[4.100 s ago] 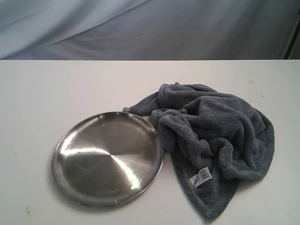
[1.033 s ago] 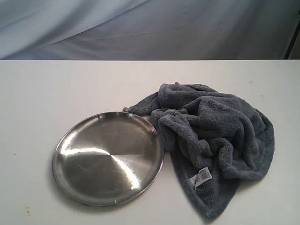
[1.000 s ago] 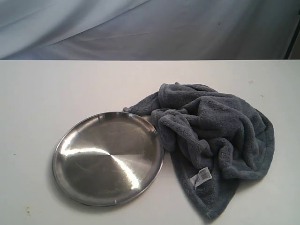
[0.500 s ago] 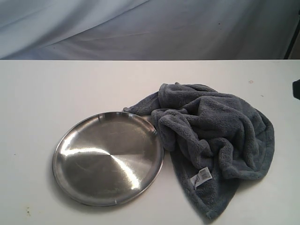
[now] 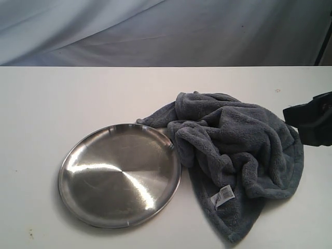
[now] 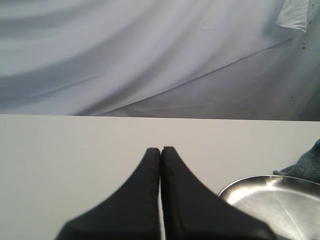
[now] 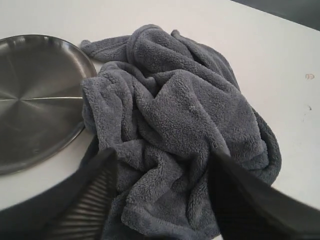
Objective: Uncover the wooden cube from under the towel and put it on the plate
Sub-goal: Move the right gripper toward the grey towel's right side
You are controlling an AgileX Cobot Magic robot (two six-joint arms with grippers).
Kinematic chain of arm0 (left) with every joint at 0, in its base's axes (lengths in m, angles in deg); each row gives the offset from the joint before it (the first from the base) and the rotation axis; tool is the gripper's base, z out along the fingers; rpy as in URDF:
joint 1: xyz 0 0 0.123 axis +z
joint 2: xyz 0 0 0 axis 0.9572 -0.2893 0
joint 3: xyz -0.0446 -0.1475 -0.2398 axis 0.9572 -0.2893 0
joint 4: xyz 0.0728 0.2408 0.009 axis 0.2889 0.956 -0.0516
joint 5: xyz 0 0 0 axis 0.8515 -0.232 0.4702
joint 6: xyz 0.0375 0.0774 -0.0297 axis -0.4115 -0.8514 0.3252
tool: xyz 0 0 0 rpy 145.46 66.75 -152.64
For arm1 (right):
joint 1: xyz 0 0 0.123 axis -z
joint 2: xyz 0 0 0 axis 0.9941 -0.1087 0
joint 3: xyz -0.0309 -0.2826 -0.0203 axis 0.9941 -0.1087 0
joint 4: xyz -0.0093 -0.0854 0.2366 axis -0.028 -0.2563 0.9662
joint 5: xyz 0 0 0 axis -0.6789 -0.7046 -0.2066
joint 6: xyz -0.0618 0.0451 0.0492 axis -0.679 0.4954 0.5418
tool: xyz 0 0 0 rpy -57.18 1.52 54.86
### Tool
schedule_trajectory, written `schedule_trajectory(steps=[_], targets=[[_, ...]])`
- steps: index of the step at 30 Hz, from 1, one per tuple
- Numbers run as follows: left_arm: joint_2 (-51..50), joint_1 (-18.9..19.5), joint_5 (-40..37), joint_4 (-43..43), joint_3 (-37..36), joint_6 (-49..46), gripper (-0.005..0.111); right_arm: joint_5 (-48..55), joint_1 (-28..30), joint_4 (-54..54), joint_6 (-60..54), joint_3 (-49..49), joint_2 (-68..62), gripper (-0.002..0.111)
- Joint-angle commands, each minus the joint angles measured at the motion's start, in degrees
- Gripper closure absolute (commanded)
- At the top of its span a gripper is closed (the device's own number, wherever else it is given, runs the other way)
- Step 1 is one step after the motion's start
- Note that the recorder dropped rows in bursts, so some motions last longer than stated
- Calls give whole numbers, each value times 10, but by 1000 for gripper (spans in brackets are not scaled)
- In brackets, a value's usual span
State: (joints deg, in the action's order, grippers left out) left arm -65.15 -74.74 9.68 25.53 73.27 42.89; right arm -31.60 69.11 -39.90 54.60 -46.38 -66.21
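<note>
Hovering spread wide and empty, right gripper [image 7: 162, 156] is facing the towel [image 7: 170, 100], bunched just ahead of its jaws; wooden cube is not showing, presumably lying beneath, so uncovering and placing are both waiting. Left gripper [image 6: 160, 150] is sitting pinched together on nothing, bare plate [image 6: 270, 200] off to the right of its fingers. Towel's fold is touching the plate rim; open table [image 5: 78, 93] is lying beyond both.

The left claw [image 6: 160, 150] is closed, its two dark fingers [image 6: 140, 200] pressed flat together along their length, tips level. The right claw [image 7: 162, 159] gapes wide, one ribbed pad [image 7: 95, 200] facing inward. The right arm [image 5: 313, 120] shows dark at the exterior view's right edge.
</note>
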Motion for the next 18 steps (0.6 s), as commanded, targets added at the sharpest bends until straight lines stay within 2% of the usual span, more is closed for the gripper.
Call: schedule_trajectory(steps=[1, 11, 18], targets=[[1, 0, 1, 0, -3, 2, 105, -15, -2, -6, -4, 4, -1, 41], [1, 0, 1, 0, -3, 0, 105, -10, -2, -10, 5, 4, -1, 41], [1, 0, 1, 0, -3, 2, 105, 0, -2, 26, 6, 4, -1, 42]])
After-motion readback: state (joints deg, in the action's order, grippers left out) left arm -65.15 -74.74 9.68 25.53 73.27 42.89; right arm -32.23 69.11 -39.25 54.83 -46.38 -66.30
